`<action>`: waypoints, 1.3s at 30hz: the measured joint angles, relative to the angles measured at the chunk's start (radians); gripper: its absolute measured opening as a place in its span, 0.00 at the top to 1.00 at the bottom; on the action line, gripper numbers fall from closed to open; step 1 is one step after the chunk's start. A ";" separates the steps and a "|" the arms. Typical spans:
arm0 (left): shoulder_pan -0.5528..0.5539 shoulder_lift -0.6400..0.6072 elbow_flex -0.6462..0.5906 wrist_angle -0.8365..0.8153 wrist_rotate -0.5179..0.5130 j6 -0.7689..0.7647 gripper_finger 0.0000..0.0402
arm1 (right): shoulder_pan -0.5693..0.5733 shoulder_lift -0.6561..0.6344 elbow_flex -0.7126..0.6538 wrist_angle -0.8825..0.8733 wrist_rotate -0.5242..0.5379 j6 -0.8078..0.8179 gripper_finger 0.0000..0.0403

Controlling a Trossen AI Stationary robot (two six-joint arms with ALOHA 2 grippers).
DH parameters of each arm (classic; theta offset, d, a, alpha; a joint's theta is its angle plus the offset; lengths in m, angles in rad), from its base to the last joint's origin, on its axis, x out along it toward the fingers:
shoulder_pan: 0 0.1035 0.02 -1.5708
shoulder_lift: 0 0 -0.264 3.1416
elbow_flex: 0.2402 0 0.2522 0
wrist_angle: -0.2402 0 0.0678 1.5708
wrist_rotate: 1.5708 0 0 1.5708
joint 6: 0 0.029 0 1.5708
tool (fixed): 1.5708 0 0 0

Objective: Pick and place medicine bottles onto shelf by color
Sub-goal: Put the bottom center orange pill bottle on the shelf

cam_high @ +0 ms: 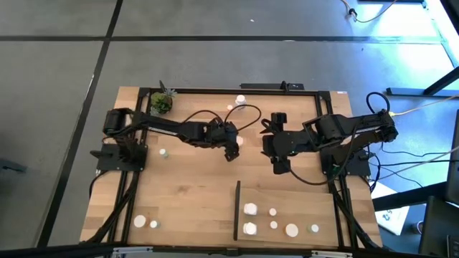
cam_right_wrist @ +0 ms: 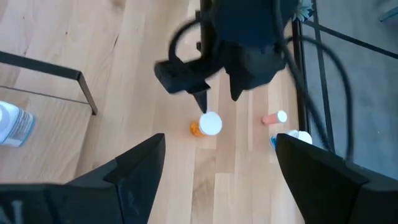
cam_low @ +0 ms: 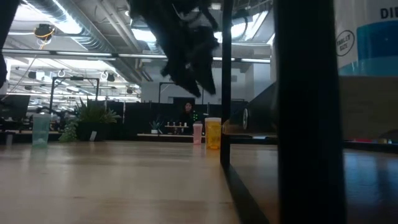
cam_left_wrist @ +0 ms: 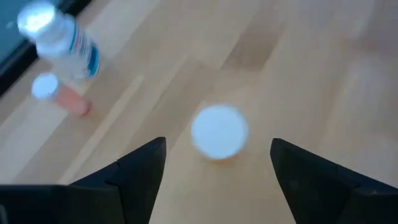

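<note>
From above, the left gripper (cam_high: 234,148) is being held over the middle of the table (cam_high: 186,201), fingers apart, with a small orange bottle (cam_high: 240,141) just beside its tip; the right gripper (cam_high: 277,163) is hanging close by, jaws also spread and empty, so little room is being left between the two arms. Wide bare wood is lying open toward the near edge, while the shelf (cam_high: 301,197) is filling the near right corner, its black strip (cam_high: 237,209) standing along the inner edge and several white bottles (cam_high: 250,209) resting on it. Two more bottles (cam_high: 145,221) are being seen at the near left corner, one (cam_high: 164,153) by the left arm's base, and others (cam_high: 240,99) near the far rail well to the right of a potted plant (cam_high: 161,104). At table height, the orange bottle (cam_low: 212,134) and a pinkish one (cam_low: 198,133) are standing far off, the arm above being blurred and a dark upright blocking much of the right. Through the left wrist view, the white cap (cam_left_wrist: 218,131) is sitting between the spread fingers (cam_left_wrist: 140,168), untouched; a pink bottle (cam_left_wrist: 62,96) and a white bottle (cam_left_wrist: 62,38) are being smeared at the edge. Through the right wrist view, the left gripper (cam_right_wrist: 216,98) is poised just over the orange bottle (cam_right_wrist: 208,124), and a bottle (cam_right_wrist: 13,127) is being cut off at the side.
</note>
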 joint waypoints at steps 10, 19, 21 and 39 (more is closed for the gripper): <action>-0.111 -0.179 0.003 -0.106 0.002 0.000 0.29 | 0.000 0.000 0.000 0.012 -0.001 0.000 0.24; -0.227 -0.292 0.000 -0.216 -0.019 -0.005 0.29 | 0.000 -0.001 0.000 0.033 -0.008 -0.001 0.24; -0.247 -0.301 0.002 -0.218 -0.045 -0.008 0.29 | 0.000 -0.001 0.000 0.033 -0.008 -0.001 0.24; -0.362 -0.358 0.000 -0.312 -0.183 -0.109 0.29 | 0.002 -0.001 0.000 0.115 -0.084 0.102 0.24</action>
